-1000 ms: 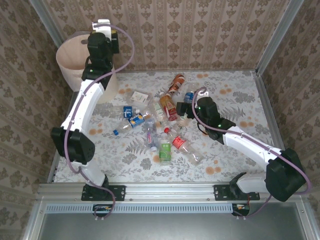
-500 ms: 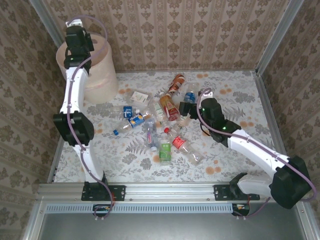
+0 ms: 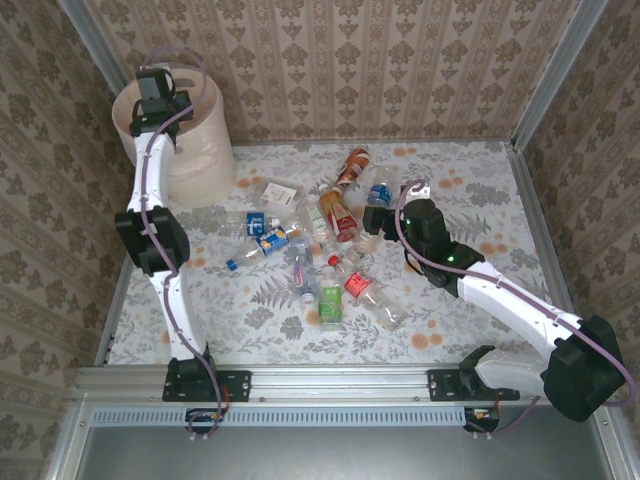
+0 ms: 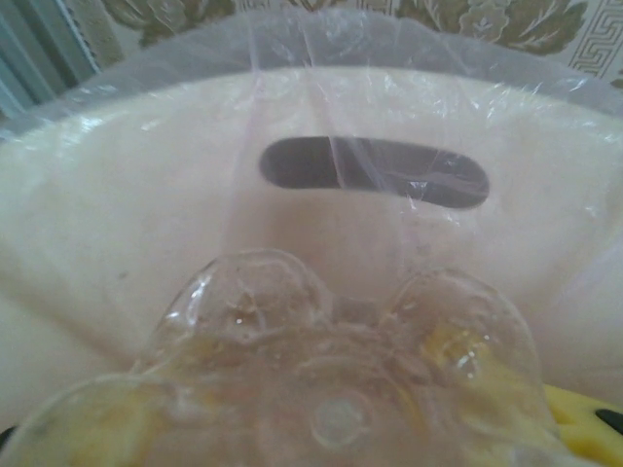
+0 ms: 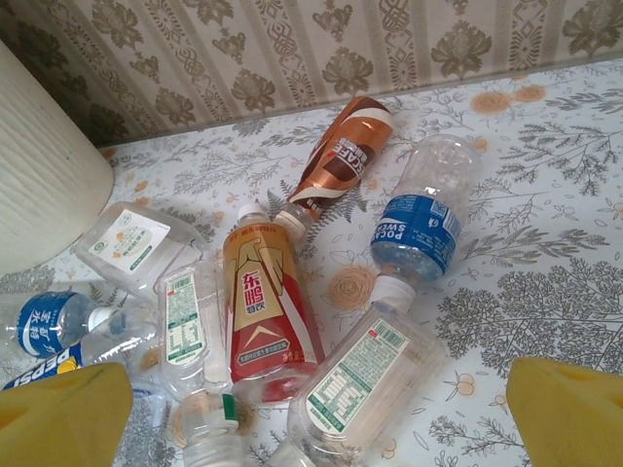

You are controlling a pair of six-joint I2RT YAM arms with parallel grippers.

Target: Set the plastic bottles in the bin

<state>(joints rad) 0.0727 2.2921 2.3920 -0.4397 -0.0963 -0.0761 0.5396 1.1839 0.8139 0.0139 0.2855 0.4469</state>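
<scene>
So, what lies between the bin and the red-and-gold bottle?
Right wrist view: two clear white-labelled ones, a flat bottle and a slim bottle.

"POCA" and "SWEA" can be read on the blue-labelled clear plastic bottle [image 5: 421, 232], and "PEPSI" on the blue-labelled bottle at the lower left [image 5: 39, 365].

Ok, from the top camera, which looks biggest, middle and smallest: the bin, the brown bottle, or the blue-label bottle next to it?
1. The bin, by far the largest.
2. The brown bottle and the blue-label bottle look about alike, so I won't rank those two.
</scene>
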